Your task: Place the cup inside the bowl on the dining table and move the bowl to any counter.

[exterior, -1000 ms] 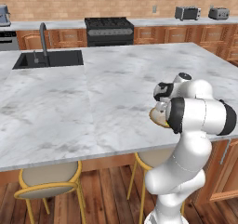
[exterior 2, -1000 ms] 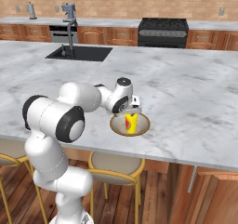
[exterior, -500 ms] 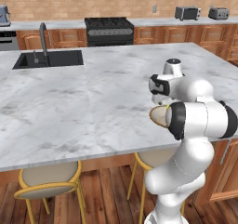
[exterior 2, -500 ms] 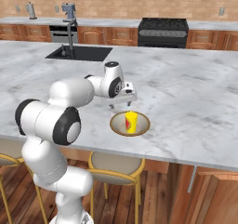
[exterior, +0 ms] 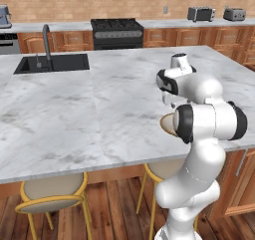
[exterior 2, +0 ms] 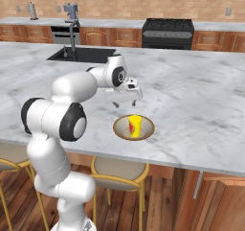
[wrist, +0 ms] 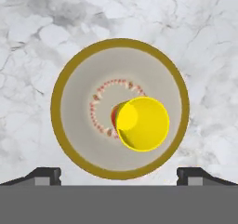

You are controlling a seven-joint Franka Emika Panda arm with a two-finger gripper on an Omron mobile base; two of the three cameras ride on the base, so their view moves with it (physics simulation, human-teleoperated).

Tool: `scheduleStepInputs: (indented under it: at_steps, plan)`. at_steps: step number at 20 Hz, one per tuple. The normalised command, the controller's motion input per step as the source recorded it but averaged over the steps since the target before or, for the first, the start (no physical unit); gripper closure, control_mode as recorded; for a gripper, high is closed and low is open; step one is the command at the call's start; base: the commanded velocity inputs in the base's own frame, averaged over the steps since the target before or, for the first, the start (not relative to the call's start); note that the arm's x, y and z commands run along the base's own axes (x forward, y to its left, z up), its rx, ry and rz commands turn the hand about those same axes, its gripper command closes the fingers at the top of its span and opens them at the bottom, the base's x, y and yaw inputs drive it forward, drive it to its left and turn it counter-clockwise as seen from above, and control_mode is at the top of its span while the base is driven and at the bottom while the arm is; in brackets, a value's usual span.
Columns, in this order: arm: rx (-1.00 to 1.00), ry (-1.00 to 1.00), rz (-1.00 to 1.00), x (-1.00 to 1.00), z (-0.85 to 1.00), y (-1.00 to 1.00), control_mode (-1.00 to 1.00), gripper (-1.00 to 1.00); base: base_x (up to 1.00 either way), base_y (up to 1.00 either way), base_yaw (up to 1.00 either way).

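1. Left base view: arm folded over the near right part of the table [exterior: 74, 109], forearm reaching forward, hand turned down. Claw hidden behind the wrist, spread impossible to judge here. Bowl [exterior: 168, 124] peeking out left of the elbow joint, on the marble near the front edge.
2. Right base view: claw [exterior 2: 123, 102] pointing down, spread wide, holding nothing, hanging above and just behind the bowl [exterior 2: 120, 127], clear of it. Cup [exterior 2: 135, 126] standing upright inside the bowl, red mark facing left.
3. Hand view: looking straight down. Fingertips [wrist: 44, 175] far apart at the bottom corners, touching nothing. Bowl [wrist: 74, 102] between them, cup [wrist: 142, 123] inside, off-centre toward the right.
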Motion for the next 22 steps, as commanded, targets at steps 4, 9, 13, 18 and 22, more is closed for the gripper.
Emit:
scheduleStepInputs:
  at_steps: [4, 9, 13, 18, 22]
  plan:
    - [0.09, 0.12, -0.32, -0.03, 0.19, -0.28, -1.0, -1.0, 0.0, 0.0, 0.0]
    - [0.18, 0.02, -0.29, -0.29, 0.14, -0.25, -1.0, -1.0, 0.0, 0.0, 0.0]
    - [0.17, 0.0, -0.23, -0.41, 0.21, -0.17, -1.0, -1.0, 0.0, 0.0, 0.0]
    - [0.15, 0.0, -0.19, -0.29, 0.2, -0.18, -1.0, -1.0, 0.0, 0.0, 0.0]
    - [0.09, 0.02, -0.17, -0.2, 0.11, -0.2, -1.0, -1.0, 0.0, 0.0, 0.0]
